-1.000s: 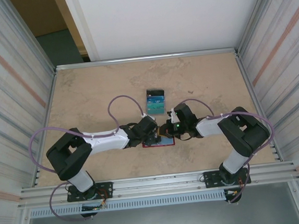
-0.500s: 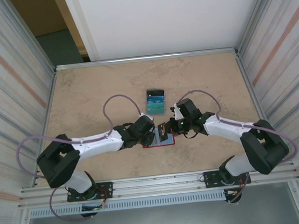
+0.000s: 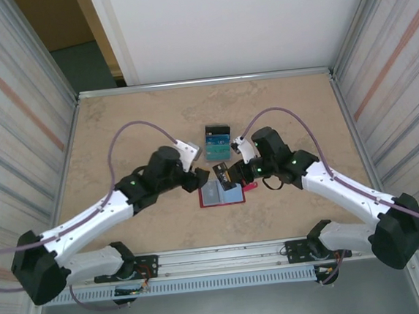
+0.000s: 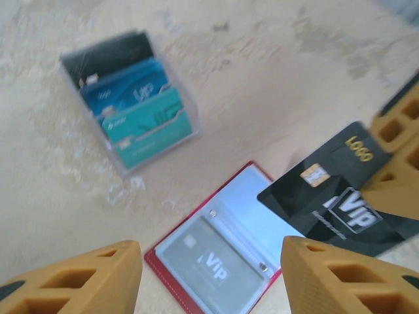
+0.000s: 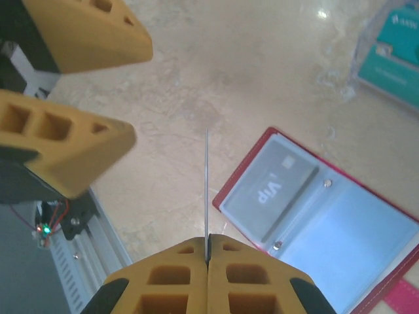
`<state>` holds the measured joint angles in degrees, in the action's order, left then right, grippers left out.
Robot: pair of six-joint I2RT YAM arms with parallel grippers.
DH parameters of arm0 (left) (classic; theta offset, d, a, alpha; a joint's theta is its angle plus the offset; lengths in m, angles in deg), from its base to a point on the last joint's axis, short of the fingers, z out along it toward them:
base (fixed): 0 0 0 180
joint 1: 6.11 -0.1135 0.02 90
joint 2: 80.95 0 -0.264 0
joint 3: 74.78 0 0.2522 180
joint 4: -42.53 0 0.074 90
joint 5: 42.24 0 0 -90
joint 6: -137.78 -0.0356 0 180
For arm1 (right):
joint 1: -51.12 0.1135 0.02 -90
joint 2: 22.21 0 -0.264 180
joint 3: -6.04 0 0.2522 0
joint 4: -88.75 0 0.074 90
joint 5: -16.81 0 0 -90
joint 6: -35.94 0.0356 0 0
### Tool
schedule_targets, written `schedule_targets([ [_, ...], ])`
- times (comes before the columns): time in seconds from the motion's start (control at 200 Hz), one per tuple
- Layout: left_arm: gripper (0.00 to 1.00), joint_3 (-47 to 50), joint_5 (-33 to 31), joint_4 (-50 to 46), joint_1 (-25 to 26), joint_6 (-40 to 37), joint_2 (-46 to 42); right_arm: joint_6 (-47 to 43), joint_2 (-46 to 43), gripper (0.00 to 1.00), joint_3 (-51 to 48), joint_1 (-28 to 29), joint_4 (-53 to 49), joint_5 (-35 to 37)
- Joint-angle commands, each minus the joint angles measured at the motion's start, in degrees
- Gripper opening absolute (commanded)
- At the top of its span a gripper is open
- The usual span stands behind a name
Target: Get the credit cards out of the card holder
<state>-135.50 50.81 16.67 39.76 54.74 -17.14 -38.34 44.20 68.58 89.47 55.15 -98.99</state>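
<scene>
Credit card (image 4: pixel 337 193) partly hidden between the clamped right jaws

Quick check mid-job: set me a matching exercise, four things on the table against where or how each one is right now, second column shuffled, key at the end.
1. black card
2. grey card
3. blue and teal cards
4. left end effector

A. open, holding nothing
B. stacked in the clear box
C. pinched in the right end effector
D. inside a sleeve of the open card holder

Pairs: 1-C, 2-D, 3-B, 4-A
</scene>
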Motion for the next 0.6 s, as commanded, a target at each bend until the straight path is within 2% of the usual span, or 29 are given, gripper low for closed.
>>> schedule_targets([
  [0.0, 0.55, 0.9, 15.0, 2.1, -2.9, -9.0, -3.2, -10.0, -1.4, 0.00, 3.3, 0.2, -4.7, -2.9],
  [0.165, 0.55, -0.1, 26.3, 1.2, -4.6, -16.1, -3.3, -17.0, -1.3, 0.00, 7.0, 0.5, -8.0, -8.4],
  [0.416, 0.53, -5.5, 37.0, -3.9, -4.6, -22.0, 2.6, -24.0, 1.1, 0.00, 12.1, 1.1, -14.5, -12.7],
  [0.471, 0.47, -6.0, 38.6, -3.9, -4.6, -22.5, 4.0, -24.8, 1.6, 0.00, 13.0, 1.2, -15.4, -13.5],
  [0.556, 0.32, -7.2, 39.8, -4.2, -4.5, -22.7, 5.8, -25.7, 2.4, 0.00, 14.1, 1.4, -16.6, -14.0],
  [0.596, 0.30, -7.6, 40.6, -4.5, -4.5, -22.8, 6.4, -26.1, 2.6, 0.00, 14.4, 1.4, -17.1, -14.0],
])
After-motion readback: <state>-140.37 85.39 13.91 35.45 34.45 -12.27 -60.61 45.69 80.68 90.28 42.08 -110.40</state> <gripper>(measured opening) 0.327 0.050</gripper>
